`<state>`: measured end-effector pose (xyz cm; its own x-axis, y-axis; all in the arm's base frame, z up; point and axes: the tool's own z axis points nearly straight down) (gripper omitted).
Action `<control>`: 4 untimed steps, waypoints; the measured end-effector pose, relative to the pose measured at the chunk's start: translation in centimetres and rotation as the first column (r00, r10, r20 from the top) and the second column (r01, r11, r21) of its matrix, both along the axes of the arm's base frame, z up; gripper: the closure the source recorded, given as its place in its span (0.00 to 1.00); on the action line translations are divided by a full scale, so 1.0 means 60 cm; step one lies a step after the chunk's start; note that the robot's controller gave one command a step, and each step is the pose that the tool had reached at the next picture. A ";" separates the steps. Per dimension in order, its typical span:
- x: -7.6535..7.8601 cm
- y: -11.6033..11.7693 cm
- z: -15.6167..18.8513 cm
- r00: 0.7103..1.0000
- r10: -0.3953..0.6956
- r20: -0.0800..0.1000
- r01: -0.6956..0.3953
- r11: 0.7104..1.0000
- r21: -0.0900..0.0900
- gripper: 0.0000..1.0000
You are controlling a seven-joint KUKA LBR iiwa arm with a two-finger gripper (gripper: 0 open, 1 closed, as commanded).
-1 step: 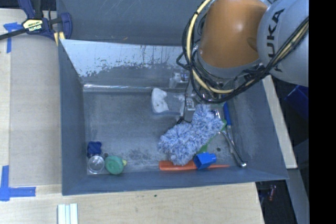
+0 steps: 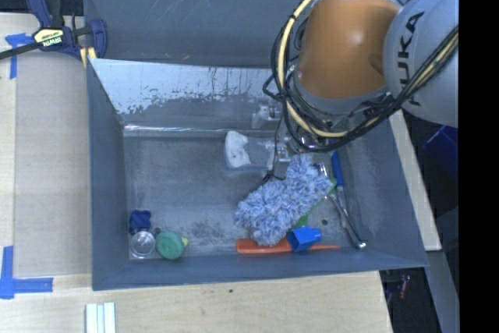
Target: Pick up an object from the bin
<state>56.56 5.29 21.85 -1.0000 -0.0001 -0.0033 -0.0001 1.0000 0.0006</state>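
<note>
My gripper hangs below the orange wrist cover in the right middle of the bin. Its tip is at the upper edge of a fluffy blue-grey duster head, which lies slantwise toward the front wall. Just left of the gripper, apart from it, sits a small crumpled white thing. I see nothing held.
An orange stick and a blue block lie at the front wall under the duster. Metal tongs and a blue pen lie at the right. A green ball, a clear cup and a small blue piece sit front left.
</note>
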 end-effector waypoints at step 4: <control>0.002 -0.081 -0.248 0.610 0.793 0.008 -0.792 0.610 -0.011 0.00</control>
<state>56.70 0.45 6.99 -0.6096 -0.7926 -0.0109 -0.7925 0.6097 -0.0108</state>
